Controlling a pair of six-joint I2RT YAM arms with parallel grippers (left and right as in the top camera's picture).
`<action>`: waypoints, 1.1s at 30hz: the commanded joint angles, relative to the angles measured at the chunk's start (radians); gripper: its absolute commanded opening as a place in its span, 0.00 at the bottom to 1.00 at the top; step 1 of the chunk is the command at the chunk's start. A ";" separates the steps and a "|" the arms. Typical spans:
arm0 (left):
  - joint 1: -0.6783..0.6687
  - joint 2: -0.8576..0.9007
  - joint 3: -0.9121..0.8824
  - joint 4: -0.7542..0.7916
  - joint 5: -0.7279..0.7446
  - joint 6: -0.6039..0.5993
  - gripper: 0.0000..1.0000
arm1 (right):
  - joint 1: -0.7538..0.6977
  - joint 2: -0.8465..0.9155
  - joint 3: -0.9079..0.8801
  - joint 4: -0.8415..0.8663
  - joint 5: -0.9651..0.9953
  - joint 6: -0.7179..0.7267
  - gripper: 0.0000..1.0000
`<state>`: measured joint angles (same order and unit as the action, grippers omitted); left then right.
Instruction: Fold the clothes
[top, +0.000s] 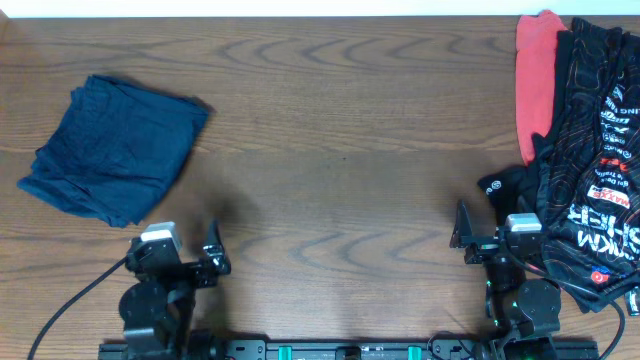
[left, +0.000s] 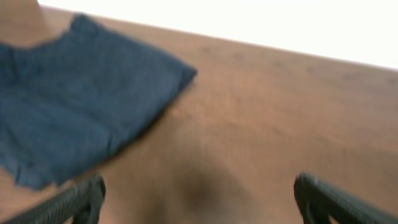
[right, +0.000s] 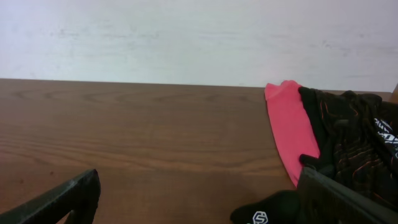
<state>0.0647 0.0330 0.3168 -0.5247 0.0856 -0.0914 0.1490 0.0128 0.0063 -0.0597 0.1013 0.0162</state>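
A folded dark blue garment (top: 110, 150) lies at the left of the wooden table; it also shows in the left wrist view (left: 74, 99). A pile of unfolded clothes sits at the right: a black printed jersey (top: 590, 150) over a red garment (top: 535, 80), also in the right wrist view as the jersey (right: 354, 137) and the red garment (right: 289, 124). My left gripper (top: 215, 260) is open and empty near the front edge, below the blue garment. My right gripper (top: 462, 235) is open and empty, just left of the black jersey's edge.
The wooden table (top: 340, 130) stretches between the two garments. A black sleeve end with a small white logo (right: 267, 214) lies just beyond my right fingers. Cables run from the arm bases at the front edge.
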 joint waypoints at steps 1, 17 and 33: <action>0.005 -0.031 -0.084 0.124 -0.013 0.013 0.98 | -0.004 -0.002 -0.001 -0.004 -0.004 -0.014 0.99; -0.002 -0.030 -0.312 0.462 -0.008 0.005 0.98 | -0.004 -0.002 -0.001 -0.004 -0.004 -0.014 0.99; -0.002 -0.029 -0.312 0.462 -0.008 0.005 0.98 | -0.004 -0.002 -0.001 -0.004 -0.004 -0.014 0.99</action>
<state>0.0643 0.0109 0.0273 -0.0406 0.0711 -0.0887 0.1490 0.0128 0.0063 -0.0601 0.1009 0.0135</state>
